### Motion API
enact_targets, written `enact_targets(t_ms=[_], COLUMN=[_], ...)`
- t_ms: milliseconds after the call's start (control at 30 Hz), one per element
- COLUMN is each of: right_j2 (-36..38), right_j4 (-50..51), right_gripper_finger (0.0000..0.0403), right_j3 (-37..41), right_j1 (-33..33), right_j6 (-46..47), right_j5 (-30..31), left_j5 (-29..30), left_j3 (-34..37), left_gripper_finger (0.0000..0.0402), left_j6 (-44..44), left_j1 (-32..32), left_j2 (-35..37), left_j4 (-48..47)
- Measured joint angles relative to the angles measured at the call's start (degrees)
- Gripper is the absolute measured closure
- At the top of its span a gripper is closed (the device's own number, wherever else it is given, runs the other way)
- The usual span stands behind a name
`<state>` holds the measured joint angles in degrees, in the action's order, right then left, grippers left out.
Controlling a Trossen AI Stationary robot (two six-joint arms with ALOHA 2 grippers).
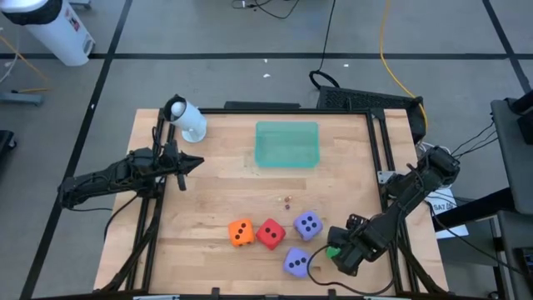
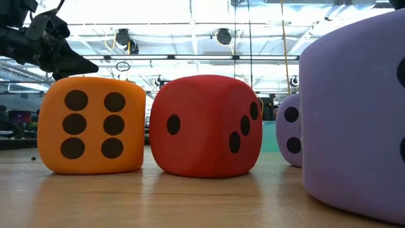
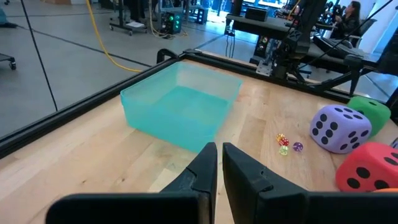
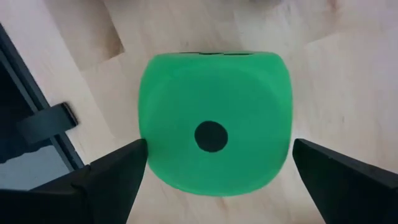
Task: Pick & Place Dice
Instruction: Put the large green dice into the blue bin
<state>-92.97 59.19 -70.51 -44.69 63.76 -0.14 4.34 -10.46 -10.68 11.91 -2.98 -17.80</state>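
Right gripper (image 4: 214,171): near the table's front right corner, fingers spread wide to either side of the green die (image 4: 214,121); no contact visible yet
Green die: on the wood by the right edge, one pip up
Left gripper (image 1: 181,173): waiting over the left half of the table, fingers pressed together, empty
Other dice: orange (image 1: 241,232), red (image 1: 271,234) and two purple (image 1: 307,225) (image 1: 296,262) along the front edge
Tub (image 1: 286,144): teal, toward the back, apparently empty
Risk: the die looks soft; an off-centre squeeze could roll it off the right edge or nudge the near purple one
Risk: tiny dice (image 3: 284,142) lie mid-table; a low carry could scatter them
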Motion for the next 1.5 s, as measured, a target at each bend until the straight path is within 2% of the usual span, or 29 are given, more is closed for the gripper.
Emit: enact_targets(t_ms=[200, 500, 867, 1267, 1500], right_j2=[0.20, 0.04, 0.35, 0.68, 6.82], right_j4=[-8.07, -10.12, -18.90, -21.15, -22.56], right_gripper_finger=[0.0011, 0.0011, 0.0011, 0.0011, 0.0011], right_j3=[4.74, 9.50, 18.63, 19.76, 20.27], right_j1=[0.86, 2.40, 2.72, 2.85, 3.34], right_j6=[-1.26, -1.51, 0.65, -0.90, -0.07], right_j5=[-0.58, -0.41, -0.21, 0.26, 5.43], left_j5=[0.00, 0.02, 0.07, 0.22, 0.20], left_j3=[0.00, 0.00, 0.00, 0.00, 0.00], left_gripper_finger=[0.0369, 0.0369, 0.0369, 0.0369, 0.0369], left_j6=[-0.02, 0.00, 0.28, 0.24, 0.14], left_j1=[0.01, 0.01, -0.01, 0.01, 0.01], left_j2=[0.00, 0.00, -0.02, 0.00, -0.01], left_j4=[-0.02, -0.07, -0.06, -0.04, -0.11])
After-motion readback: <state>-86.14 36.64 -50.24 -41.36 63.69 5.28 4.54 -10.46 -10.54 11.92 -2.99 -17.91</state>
